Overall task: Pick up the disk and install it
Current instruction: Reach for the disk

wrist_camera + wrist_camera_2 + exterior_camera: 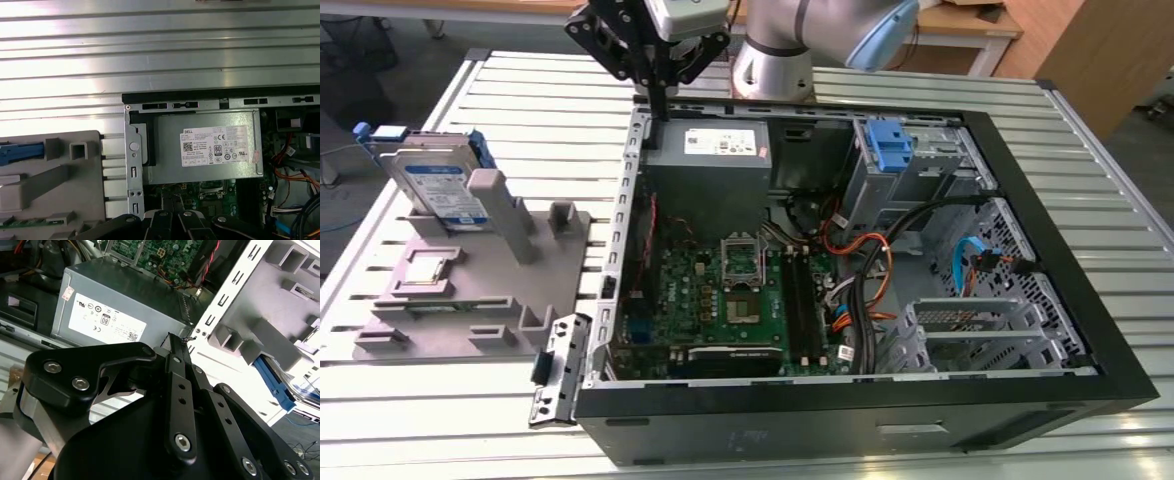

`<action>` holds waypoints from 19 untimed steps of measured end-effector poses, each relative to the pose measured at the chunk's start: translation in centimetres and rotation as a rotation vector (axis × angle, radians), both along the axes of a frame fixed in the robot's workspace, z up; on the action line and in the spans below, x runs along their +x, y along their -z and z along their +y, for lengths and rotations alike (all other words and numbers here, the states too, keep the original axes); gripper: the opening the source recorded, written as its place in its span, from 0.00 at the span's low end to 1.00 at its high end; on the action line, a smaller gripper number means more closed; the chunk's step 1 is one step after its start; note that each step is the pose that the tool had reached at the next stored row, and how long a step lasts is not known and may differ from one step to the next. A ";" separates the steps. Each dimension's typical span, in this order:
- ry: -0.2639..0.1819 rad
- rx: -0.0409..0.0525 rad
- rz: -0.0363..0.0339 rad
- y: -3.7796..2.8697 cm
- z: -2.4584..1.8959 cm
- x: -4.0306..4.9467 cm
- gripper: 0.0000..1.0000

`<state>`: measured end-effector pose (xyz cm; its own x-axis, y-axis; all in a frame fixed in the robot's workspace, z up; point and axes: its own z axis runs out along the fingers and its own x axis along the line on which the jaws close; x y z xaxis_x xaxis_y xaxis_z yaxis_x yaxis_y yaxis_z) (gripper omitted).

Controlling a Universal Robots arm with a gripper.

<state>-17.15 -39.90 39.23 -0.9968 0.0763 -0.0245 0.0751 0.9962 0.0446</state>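
Exterior view, from its left: the disk (434, 190) stands upright in a grey fixture (467, 300), well apart from the jaws, probably so its faces stay free for grasping. The 1 gripper (654, 108) hangs just above the power supply (710, 150), jaws together and empty.

Exterior view: the disk (440, 190) stands on the fixture (467, 300), nine o'clock of the case (854, 425); the power-supply box (707, 150) occupies its eleven-o'clock corner.

looks like a robotics lab: slatted aluminium bench (881, 90) under an opened PC case (854, 300), wooden desks (961, 25) behind it.
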 end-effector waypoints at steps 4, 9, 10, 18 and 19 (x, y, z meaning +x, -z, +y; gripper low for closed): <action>0.000 -0.0001 0.0000 0.00 0.00 -0.81 0.11; 0.000 0.0000 0.0000 0.00 0.00 -2.00 0.11; 0.000 0.0000 0.0000 0.00 0.00 -2.26 0.11; 0.000 0.0000 0.0000 0.00 0.00 -4.03 0.11; 0.000 -0.0001 0.0000 0.00 0.00 -4.18 0.11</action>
<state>-21.33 -39.89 39.23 -0.9968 0.0762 -0.0244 0.0751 0.9962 0.0445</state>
